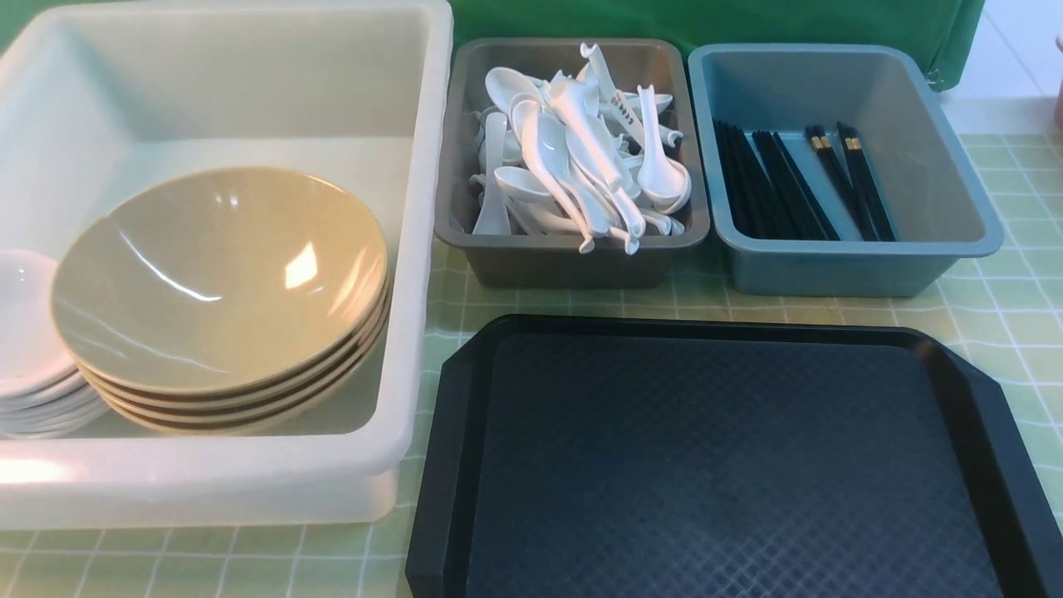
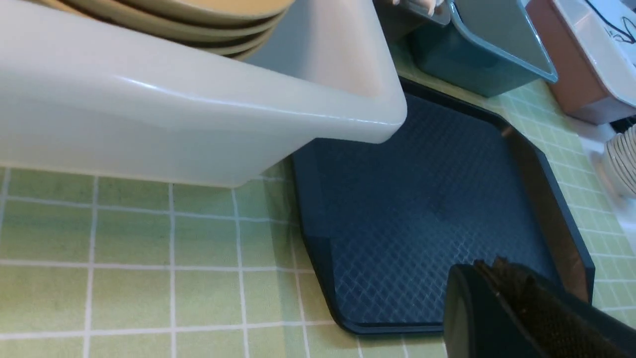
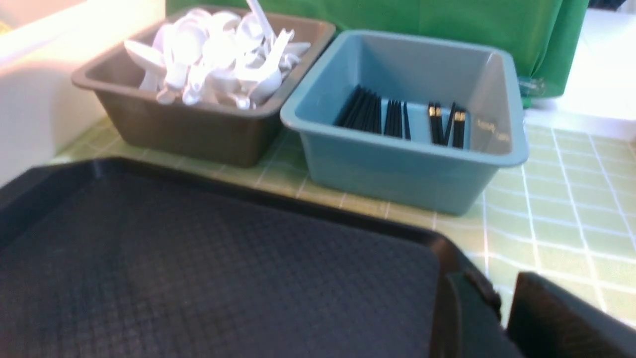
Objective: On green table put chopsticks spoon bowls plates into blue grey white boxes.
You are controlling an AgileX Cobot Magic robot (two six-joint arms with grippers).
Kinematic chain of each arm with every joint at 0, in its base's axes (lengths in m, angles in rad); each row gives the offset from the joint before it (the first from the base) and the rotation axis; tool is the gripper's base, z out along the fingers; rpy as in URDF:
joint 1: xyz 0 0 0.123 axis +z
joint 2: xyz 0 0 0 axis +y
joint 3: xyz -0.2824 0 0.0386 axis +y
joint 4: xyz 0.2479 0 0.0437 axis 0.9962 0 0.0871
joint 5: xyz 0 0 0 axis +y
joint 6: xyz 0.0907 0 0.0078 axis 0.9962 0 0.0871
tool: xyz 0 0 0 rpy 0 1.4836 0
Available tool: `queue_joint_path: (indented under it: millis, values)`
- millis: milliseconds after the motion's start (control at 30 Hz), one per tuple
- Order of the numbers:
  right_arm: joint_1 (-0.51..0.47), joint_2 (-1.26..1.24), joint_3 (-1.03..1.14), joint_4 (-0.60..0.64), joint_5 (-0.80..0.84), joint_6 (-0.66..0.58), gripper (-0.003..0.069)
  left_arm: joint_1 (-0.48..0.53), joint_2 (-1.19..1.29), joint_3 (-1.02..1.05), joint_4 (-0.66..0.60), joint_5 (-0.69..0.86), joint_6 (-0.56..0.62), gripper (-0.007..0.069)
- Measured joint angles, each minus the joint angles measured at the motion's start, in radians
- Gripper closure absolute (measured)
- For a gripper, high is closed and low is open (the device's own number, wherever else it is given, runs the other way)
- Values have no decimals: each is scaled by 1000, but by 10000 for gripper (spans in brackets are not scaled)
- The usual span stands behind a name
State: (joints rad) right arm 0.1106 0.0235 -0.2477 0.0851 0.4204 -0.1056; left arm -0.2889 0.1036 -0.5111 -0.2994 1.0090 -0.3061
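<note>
Several tan bowls are stacked in the large white box, with white plates piled beside them at its left. White spoons fill the grey box. Black chopsticks lie in the blue box. All the boxes stand on the green table. Neither gripper shows in the front view. My left gripper hangs shut and empty over the black tray's near corner. My right gripper is over the tray's right edge, with a narrow gap between its fingers and nothing in it.
A bare black textured tray lies in front of the grey and blue boxes, right of the white box. A green cloth hangs behind the boxes. In the left wrist view a pinkish container and a ribbed white stack stand beyond the blue box.
</note>
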Motion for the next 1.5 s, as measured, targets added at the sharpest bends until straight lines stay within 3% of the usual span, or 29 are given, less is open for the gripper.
queue_joint_path:
  millis: [400, 533, 700, 733, 800, 933, 1067, 1167, 1500]
  values:
    - [0, 0, 1, 0, 64, 1, 507, 0, -4, 0, 0, 21, 0, 626]
    - [0, 0, 1, 0, 64, 1, 503, 0, -6, 5, 83, 11, 27, 626]
    - [0, 0, 1, 0, 65, 1, 496, 7, -9, 75, 321, -220, 30, 626]
    - [0, 0, 1, 0, 65, 1, 496, 7, -9, 81, 321, -235, 32, 626]
    - [0, 0, 1, 0, 66, 1, 496, 38, -27, 179, 395, -424, 100, 626]
    - [0, 0, 1, 0, 66, 1, 496, 89, -65, 305, 392, -555, 211, 626]
    - [0, -1, 1, 0, 68, 1, 495, 219, -115, 472, 299, -613, 344, 626]
    - [0, -1, 1, 1, 68, 1, 492, 267, -116, 522, 263, -615, 365, 626]
    - [0, -1, 1, 1, 69, 1, 486, 272, -117, 528, 253, -639, 369, 626]
